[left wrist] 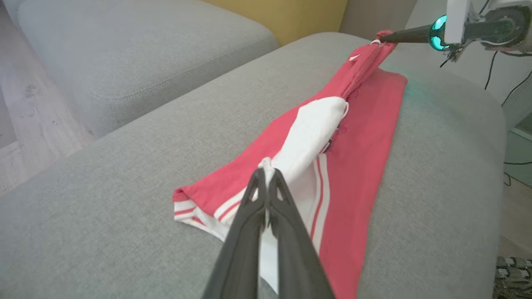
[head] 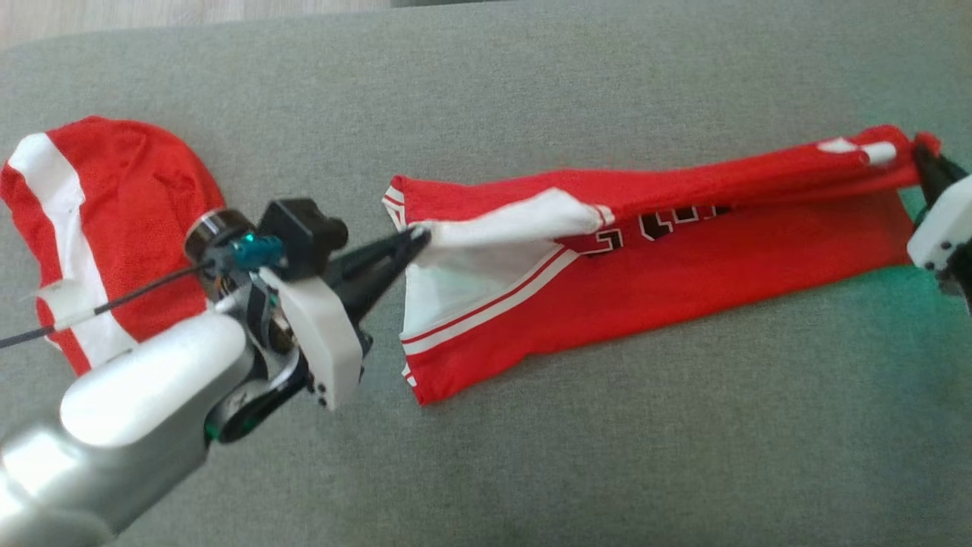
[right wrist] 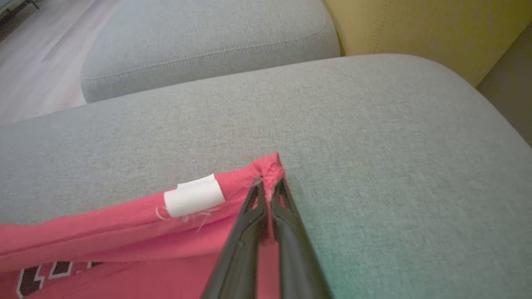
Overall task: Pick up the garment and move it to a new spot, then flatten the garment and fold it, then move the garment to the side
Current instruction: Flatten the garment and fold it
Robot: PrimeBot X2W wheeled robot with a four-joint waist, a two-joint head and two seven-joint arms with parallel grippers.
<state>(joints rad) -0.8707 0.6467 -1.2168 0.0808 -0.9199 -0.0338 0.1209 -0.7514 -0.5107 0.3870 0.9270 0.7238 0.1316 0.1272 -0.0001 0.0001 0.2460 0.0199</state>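
In the head view I am clamping my left pincer (head: 416, 237) on the white-trimmed end of the garment (head: 683, 266), a red jersey lying lengthwise across the grey cushion (head: 531, 456). My right pincer (head: 920, 156) is gripping the opposite end at the far right. The upper edge is hanging taut between the two, raised off the lower layer, which is lying flat. A second red-and-white garment (head: 114, 197) is sitting well apart, behind my left wrist.

In the left wrist view my fingers are closing together on a bunched white fold, with no gap showing between them. The cloth is running away in a narrow ridge to my right pincer (left wrist: 384, 38), which is pinching the far red tip.

In the right wrist view my fingers are nipping the red corner just beside a white tag (right wrist: 193, 200). Black lettering (right wrist: 41, 276) is peeking out on the layer below.

I am judging that I am in the folding step, with the lifted long edge not yet laid down. Next I am needing to carry both ends sideways together, keeping the tension even, and lower the edge onto the flat half before letting go. If one side is leading, the fold is likely to skew.
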